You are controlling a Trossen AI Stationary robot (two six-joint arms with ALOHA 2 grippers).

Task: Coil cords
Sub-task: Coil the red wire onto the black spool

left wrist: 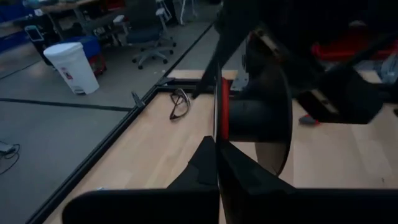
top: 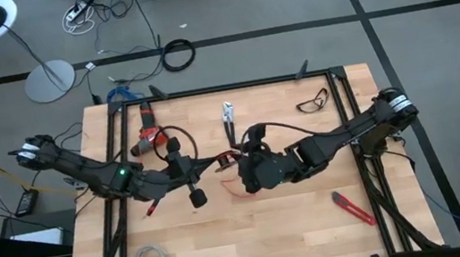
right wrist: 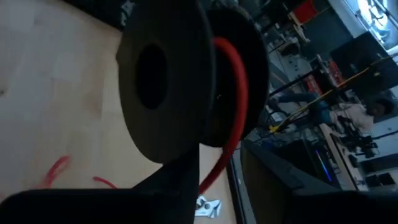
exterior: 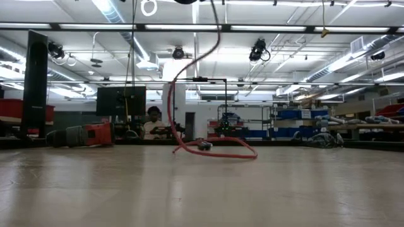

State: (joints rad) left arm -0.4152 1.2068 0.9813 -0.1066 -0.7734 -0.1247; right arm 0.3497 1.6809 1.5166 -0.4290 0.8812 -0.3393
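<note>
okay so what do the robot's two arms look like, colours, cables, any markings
Both arms are dark, nearly black, built of jointed segments. The left arm has a pale band at its shoulder end and a small green light midway. The right arm has a similar pale band near its base. Black cables loop above each wrist. The left gripper and right gripper are black too.

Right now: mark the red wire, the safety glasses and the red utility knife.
red wire (exterior: pixel 218 153), low view, loop lying on the table.
safety glasses (top: pixel 313 101), high view, the lens frame.
red utility knife (top: pixel 353 208), high view, middle of its handle.
</note>
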